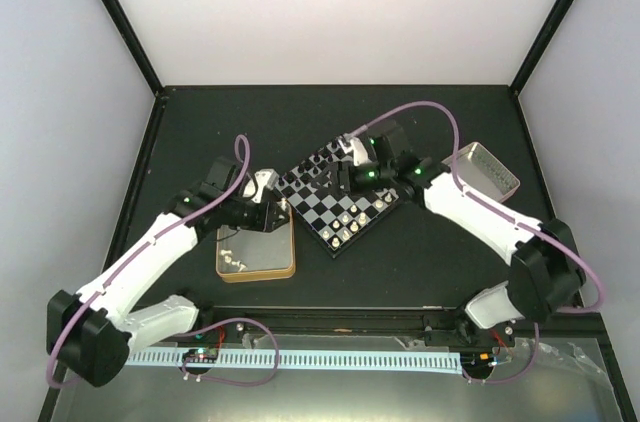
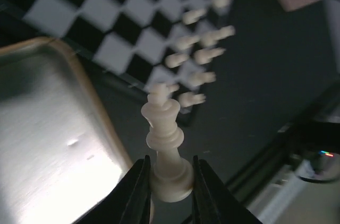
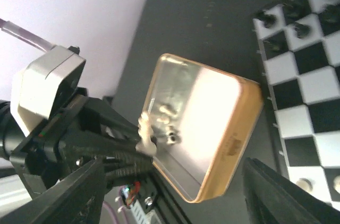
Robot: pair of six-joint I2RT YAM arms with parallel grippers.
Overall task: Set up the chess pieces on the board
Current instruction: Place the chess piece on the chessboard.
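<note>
The chequered board (image 1: 352, 204) lies mid-table, turned diagonally. Black chess pieces (image 1: 325, 170) stand along its far side and cream-white pieces (image 1: 348, 227) along its near side. My left gripper (image 2: 170, 181) is shut on the base of a tall cream-white piece (image 2: 163, 128), held tipped over above the gap between the gold-rimmed tin (image 2: 79, 80) and the board (image 2: 133, 22). My right gripper (image 1: 347, 178) hovers over the board's far part. In the right wrist view the right gripper (image 3: 174, 164) is wide open with nothing between its fingers (image 3: 79, 192).
The gold-rimmed tin (image 1: 285, 267) sits left of the board with a few loose pieces (image 3: 167, 111) inside. A silver tray (image 1: 487, 170) stands at the right. Dark frame posts and white walls surround the table.
</note>
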